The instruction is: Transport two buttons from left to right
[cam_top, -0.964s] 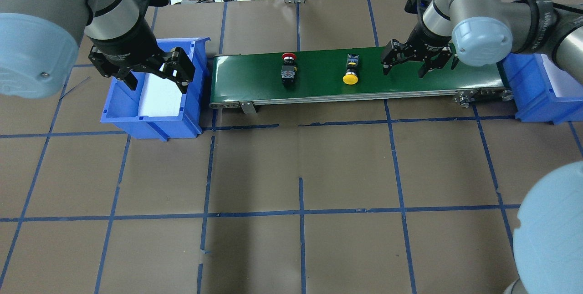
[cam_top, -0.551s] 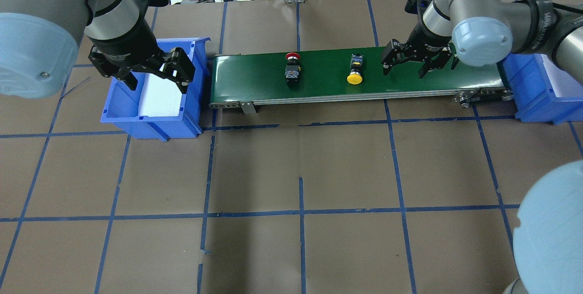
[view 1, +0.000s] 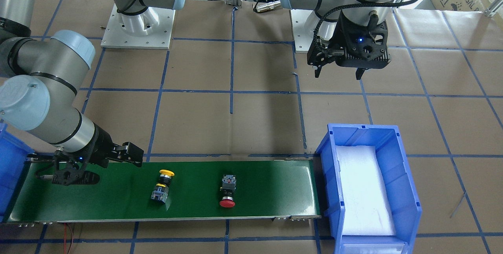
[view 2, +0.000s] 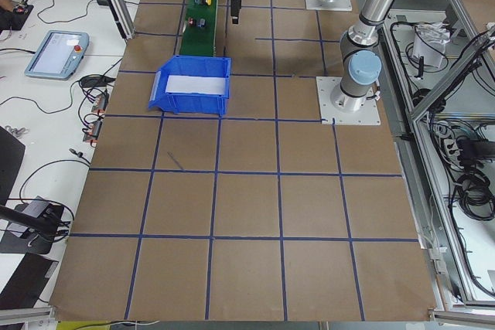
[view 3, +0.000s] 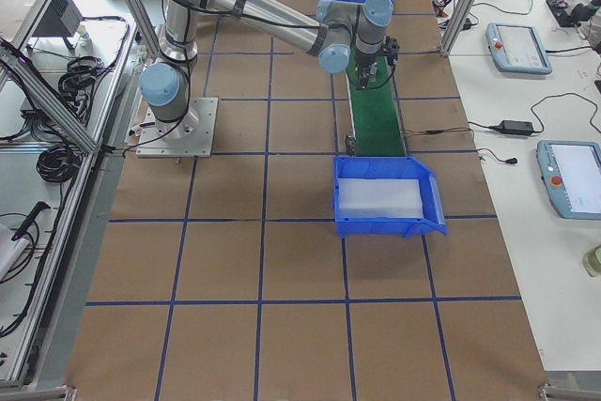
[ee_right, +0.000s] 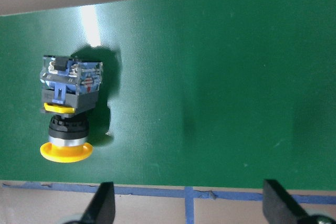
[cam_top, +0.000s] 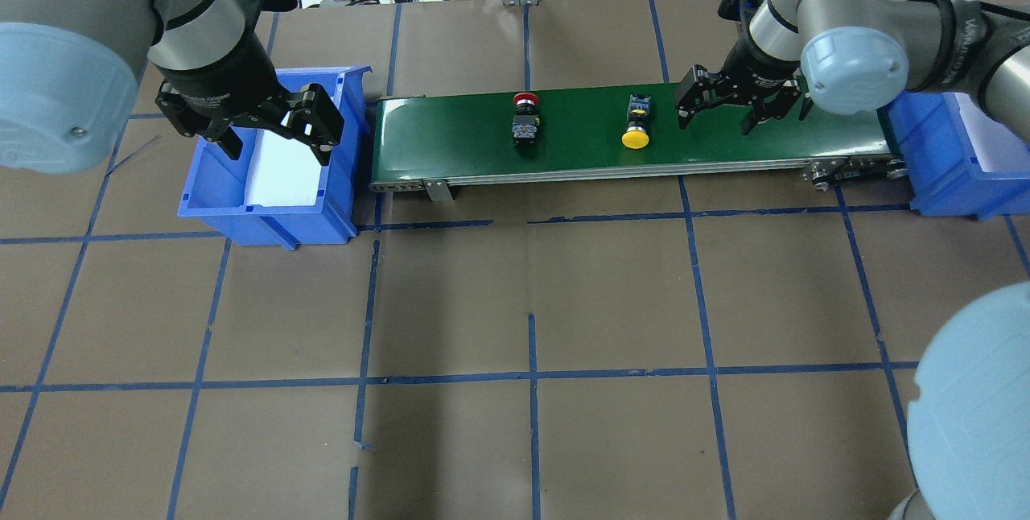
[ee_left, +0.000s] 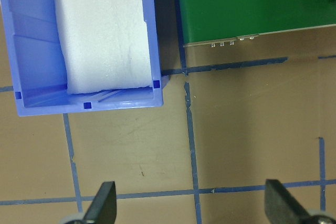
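On the green conveyor belt [cam_top: 579,146], the yellow button [cam_top: 636,127] lies on its side just beside the right gripper [cam_top: 714,127], fingers spread wide. Red button [cam_top: 525,119] is nearer the belt's left end; left gripper [cam_top: 279,154] hangs beyond that end, spread too.

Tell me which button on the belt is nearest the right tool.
The yellow-capped button: it lies between the red-capped button and the open right tool.
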{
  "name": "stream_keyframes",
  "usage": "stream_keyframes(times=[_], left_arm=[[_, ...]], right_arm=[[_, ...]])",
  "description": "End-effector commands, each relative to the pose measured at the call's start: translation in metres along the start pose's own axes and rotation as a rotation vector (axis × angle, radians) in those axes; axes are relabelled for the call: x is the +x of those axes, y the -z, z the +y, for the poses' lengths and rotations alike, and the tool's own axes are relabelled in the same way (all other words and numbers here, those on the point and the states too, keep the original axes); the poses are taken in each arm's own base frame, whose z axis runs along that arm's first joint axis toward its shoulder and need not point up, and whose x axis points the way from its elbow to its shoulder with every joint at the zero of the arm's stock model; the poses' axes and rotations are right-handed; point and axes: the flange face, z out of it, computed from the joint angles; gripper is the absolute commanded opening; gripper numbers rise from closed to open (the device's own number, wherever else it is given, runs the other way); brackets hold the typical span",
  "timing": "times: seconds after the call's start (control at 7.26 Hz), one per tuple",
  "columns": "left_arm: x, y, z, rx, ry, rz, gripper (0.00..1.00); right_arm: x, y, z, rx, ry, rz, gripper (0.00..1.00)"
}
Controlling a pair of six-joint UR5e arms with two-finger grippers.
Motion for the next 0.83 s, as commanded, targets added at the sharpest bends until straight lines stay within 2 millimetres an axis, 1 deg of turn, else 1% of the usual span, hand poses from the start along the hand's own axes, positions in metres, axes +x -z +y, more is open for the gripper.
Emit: stream_keyframes(times=[0.0, 0.28, 0.41, 0.55, 0.69], left_arm=[[0.000, 0.000, 0.000, -0.001, 0.000, 0.000, 1.00], [0.000, 0.000, 0.000, -0.001, 0.000, 0.000, 1.00], [0.000, 0.000, 0.000, -0.001, 0.000, 0.000, 1.00], [0.000, 0.000, 0.000, -0.001, 0.000, 0.000, 1.00], [0.000, 0.000, 0.000, 0.001, 0.000, 0.000, 1.00]], right_arm=[[0.000, 0.003, -0.003, 0.008, 0.001, -0.001, 1.00], [0.003, 0.007, -0.006, 0.012, 0.006, 0.004, 1.00], [0.002, 0.005, -0.007, 0.013, -0.003, 0.004, 1.00], [0.003, -0.010, -0.015, 0.003, -0.006, 0.002, 1.00], [0.002, -0.009, -0.036, 0.033, 0.004, 0.015, 1.00]])
